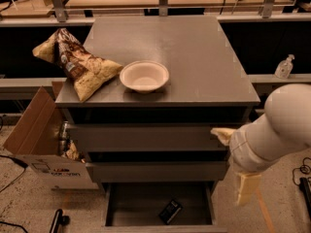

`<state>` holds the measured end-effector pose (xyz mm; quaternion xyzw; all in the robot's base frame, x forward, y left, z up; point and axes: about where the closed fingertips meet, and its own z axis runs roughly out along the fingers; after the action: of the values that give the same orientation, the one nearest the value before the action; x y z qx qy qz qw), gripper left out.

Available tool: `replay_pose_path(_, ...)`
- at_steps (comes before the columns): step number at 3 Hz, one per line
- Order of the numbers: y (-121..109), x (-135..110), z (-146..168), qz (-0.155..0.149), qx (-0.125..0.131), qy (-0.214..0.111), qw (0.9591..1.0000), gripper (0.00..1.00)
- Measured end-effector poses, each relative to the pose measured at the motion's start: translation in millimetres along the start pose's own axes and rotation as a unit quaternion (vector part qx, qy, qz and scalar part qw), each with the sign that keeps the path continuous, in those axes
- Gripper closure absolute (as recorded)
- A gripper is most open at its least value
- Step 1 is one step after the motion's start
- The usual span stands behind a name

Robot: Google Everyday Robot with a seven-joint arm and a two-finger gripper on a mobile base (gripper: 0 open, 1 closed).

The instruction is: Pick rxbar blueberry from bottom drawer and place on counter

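My gripper [228,168] hangs at the right edge of the cabinet [146,141], fingers apart and empty, higher than the pulled-out drawer [130,204]. The bar [170,211] lies flat on the drawer floor near the front, open to a reach from above. The counter [194,52] offers bare space behind the bowl [144,75].

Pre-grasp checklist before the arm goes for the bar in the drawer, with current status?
1. Shallow grey metal bottom drawer pulled out: ok.
2. Small dark-wrapped rxbar blueberry lying unobstructed on its floor: ok.
3. Hand open and empty: ok.
4. Hand over the drawer: not ok, it sits right of the closed grey drawer fronts, above drawer level.
5. Bare space on the matte grey counter right of the white bowl: ok.
6. Bar's label side up: cannot tell.
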<state>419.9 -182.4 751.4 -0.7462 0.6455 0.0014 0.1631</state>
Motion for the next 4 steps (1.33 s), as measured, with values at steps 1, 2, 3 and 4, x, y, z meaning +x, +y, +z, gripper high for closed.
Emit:
replay_pose_path(1, 39, 5, 65, -0.081, -0.035, -0.012, 0.9960, 0.00)
replay_pose_path(2, 42, 5, 66, -0.093, -0.037, -0.013, 0.9949, 0.00)
replay_pose_path(3, 40, 0, 78, -0.110, -0.051, -0.016, 0.9926, 0.00)
replay_pose_path(4, 36, -20, 143, -0.157, -0.079, -0.027, 0.9841, 0.00)
